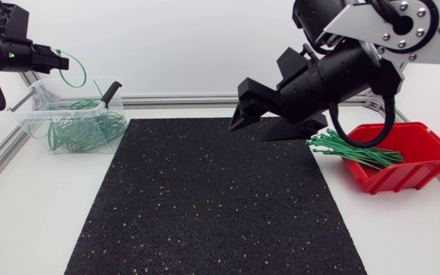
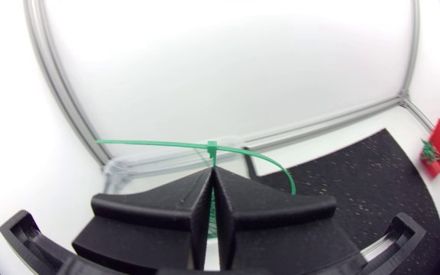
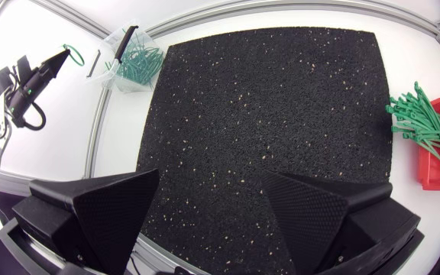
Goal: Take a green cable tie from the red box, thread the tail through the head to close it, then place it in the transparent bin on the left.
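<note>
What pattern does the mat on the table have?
The mat is black with pale speckles; right wrist view.

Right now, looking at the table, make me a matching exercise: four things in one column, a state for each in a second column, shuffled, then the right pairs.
Column A
1. left gripper
2. right gripper
3. red box
4. transparent bin

Column B
a. holds straight ties
b. open and empty above the mat
c. holds looped ties
d. shut on a closed green cable tie

Pairs: 1-d, 2-b, 3-a, 4-c.
</note>
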